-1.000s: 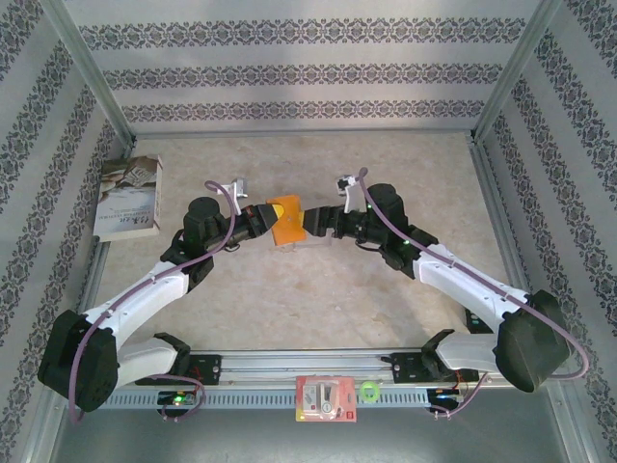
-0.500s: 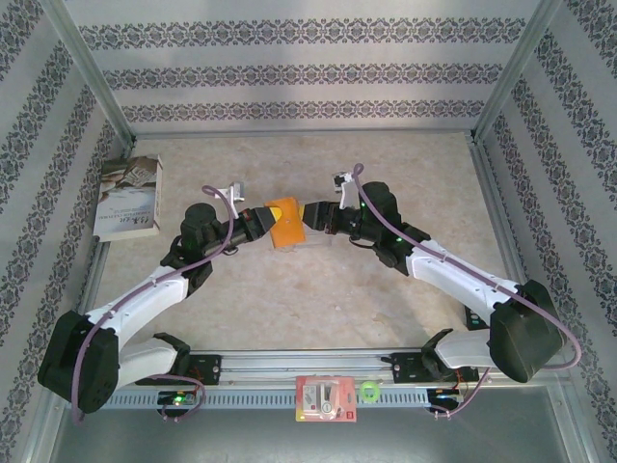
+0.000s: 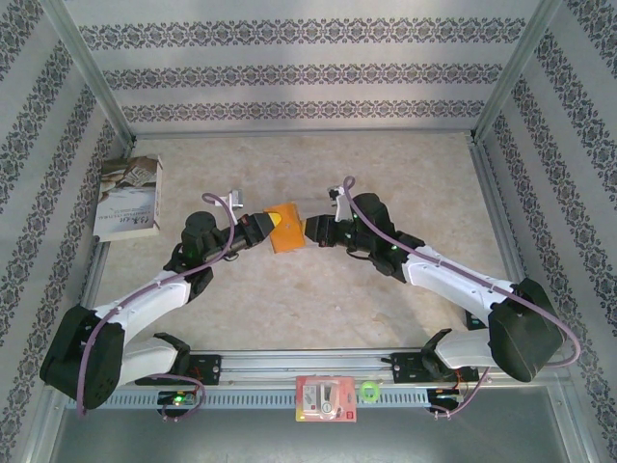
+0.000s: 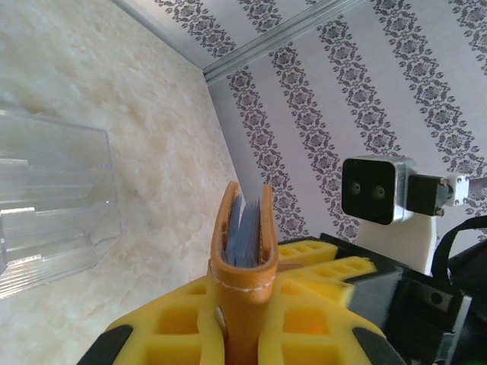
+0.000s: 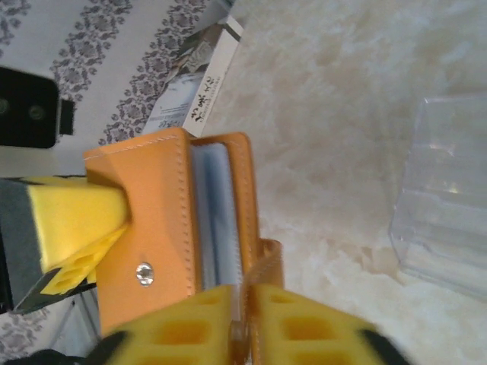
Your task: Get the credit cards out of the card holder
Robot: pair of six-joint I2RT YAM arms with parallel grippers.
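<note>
At the middle of the table (image 3: 386, 299), we find the card holder (image 3: 284, 229) held between both arms. The left gripper (image 3: 272, 222) is clamped tight on one end; the right gripper (image 3: 307, 230) is pinched on the opposite edge. Pale blue pockets (image 4: 245, 232) show between the covers; we cannot distinguish cards there. A clear tray (image 4: 46, 198) lies just beside.
</note>
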